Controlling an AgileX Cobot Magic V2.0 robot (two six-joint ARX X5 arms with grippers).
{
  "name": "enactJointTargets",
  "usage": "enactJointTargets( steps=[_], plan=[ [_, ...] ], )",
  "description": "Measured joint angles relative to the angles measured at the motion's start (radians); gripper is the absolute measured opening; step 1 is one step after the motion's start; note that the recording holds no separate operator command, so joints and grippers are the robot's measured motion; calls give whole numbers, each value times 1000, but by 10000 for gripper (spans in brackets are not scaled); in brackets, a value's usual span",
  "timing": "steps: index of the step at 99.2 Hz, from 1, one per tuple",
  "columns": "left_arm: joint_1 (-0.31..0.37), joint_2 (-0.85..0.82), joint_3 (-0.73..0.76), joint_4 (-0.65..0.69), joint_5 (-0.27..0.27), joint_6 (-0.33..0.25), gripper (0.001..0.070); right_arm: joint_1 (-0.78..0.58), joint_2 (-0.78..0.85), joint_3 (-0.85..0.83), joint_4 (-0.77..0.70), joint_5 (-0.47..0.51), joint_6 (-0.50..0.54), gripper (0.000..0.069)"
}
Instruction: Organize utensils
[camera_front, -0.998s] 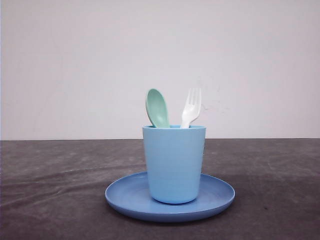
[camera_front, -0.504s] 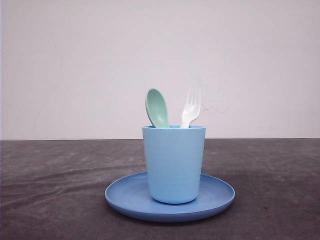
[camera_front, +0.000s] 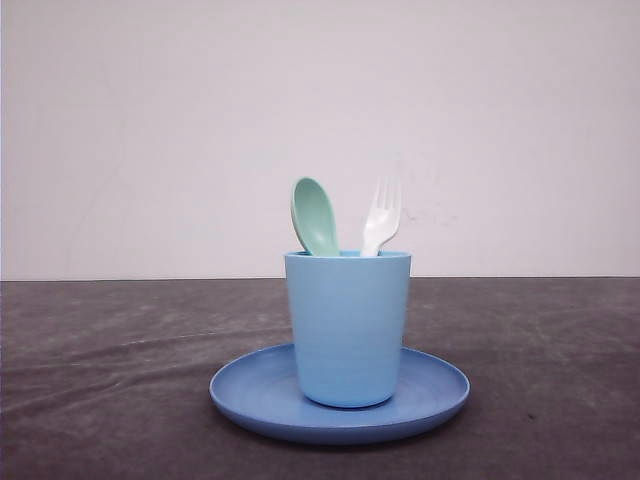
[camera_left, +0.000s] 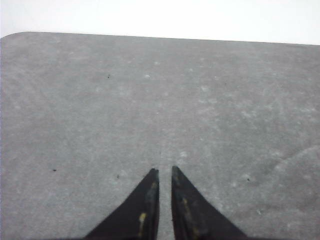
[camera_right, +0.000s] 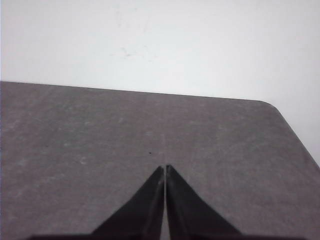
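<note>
So both utensils are sitting handle-down in the cup (camera_front: 348, 325), which is standing upright in the middle of the plate (camera_front: 250, 395) on the table (camera_front: 100, 380). The spoon (camera_front: 315, 216) is poking out with its bowl leaning toward 11 o'clock, and the fork (camera_front: 381, 217) is right beside it, tines tipping toward 1 o'clock. They're close together but not touching above the rim, as far as I can see.

The thing that matters here: each long axis is running nearly vertical, so any pull would have to go straight up out of the cup, not sideways.

The left gripper (camera_left: 164, 173) is hovering over bare table with its jaws nearly together, just a thin sliver between the tips, gripping nothing. The right gripper (camera_right: 165, 169) is doing the same, jaws pressed fully together, empty.

Which arm is nearer? Can't tell, since neither wrist camera is catching the cup. The spoon is on the left arm's side, fork on the right's.

Honestly it's looking pretty organized already.
</note>
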Motion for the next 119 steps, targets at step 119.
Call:
enactJointTargets(
  steps=[119],
  plan=[
    [0,0,0,0,0,0,18,-106,-418,-468,24,-5,-34,4]
  ],
)
